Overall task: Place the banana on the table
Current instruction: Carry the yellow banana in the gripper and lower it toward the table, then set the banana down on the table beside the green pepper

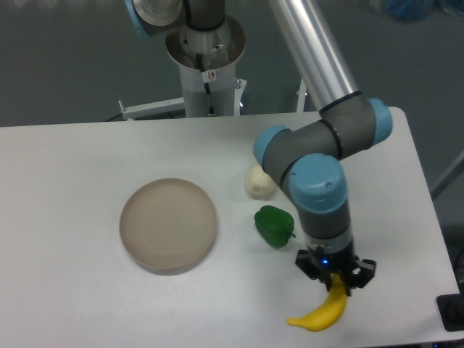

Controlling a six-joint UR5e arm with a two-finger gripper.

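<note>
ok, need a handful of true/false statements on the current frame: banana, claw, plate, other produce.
1. The claw is shut on the banana. True.
2. The banana lies on the plate. False: it is near the front edge of the table, well right of the plate.
3. The plate has nothing on it. True.
4. The green pepper sits left of the plate. False: it sits right of it.
5. The pear is partly hidden by the arm. True.

light: bright, even | shadows: soft | focus: slightly soft
</note>
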